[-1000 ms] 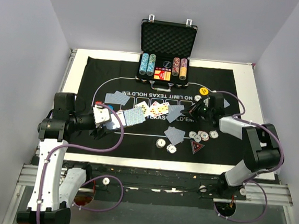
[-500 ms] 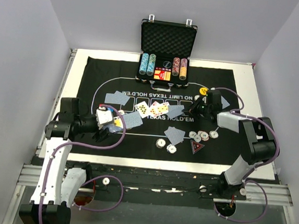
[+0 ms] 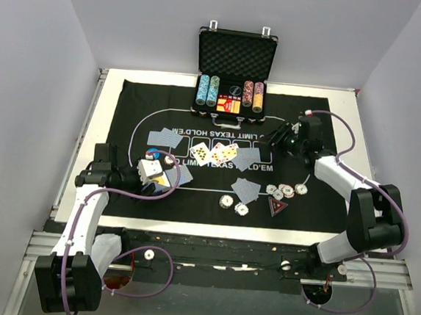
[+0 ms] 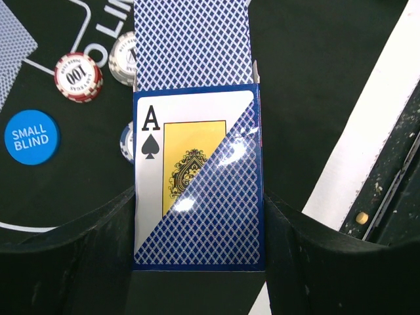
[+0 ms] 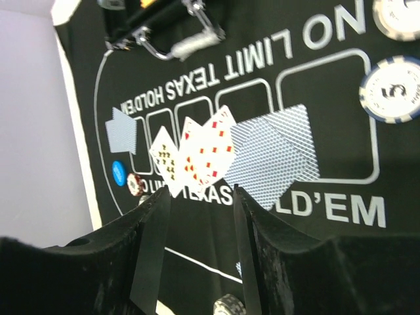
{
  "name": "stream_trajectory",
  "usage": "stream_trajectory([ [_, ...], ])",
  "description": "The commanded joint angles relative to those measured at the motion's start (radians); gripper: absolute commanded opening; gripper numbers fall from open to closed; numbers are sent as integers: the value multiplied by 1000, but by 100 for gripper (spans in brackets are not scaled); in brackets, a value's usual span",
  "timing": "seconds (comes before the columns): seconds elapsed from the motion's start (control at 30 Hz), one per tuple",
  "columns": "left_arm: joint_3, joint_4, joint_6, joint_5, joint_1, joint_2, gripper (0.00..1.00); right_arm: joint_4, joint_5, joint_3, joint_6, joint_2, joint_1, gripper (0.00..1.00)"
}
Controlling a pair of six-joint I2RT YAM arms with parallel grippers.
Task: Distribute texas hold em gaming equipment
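Black mat (image 3: 321,115) on counter (image 3: 114,83): cards (image 3: 166,137), chips (image 3: 286,190) scattered. L tool (image 3: 150,173) clenched on card box (image 4: 197,197), deck (image 4: 190,39) poking out. R tool (image 5: 199,216) released, empty. Dealing step, prob; next: R must pinch one off deck.

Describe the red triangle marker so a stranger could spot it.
On the black mat, look at the near right part. A row of round striped chips lies there. The red triangular marker sits just on their near side, the only three-cornered piece.
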Motion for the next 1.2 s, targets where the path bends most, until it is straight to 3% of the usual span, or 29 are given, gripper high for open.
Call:
stream_trajectory([
  [0.0, -32, 53, 62, -38, 5, 5, 41, -56, -25, 67, 2, -33, -6, 55],
  [0.47, -129, 68, 127, -73, 4, -35, 51, -97, -22, 84, 15, -65, -6, 57],
  [0.5, -130, 64, 128, -70, 5, -38, 61, -97, -22, 85, 16, -65, -6, 57],
  [0.53, -129, 52, 136, -67, 5, -43, 83, -102, -22, 87, 16, -68, -5, 57],
  [0.57, -127, 42, 142, -64, 5, -49, 99, -102, -22, 90, 16, -70, -6, 57],
  [0.93, -49, -62, 133, -3, 10, -113, 99, -133, -16, 104, 1, -82, -6, 67],
  [1.07, 101, -106, 6, 115, 24, -116, 99, -154, -22, 110, -18, -91, -6, 74],
  [1.17, 213, -84, -144, 172, 30, -95, 99, -186, -5, 122, -44, -109, -5, 85],
])
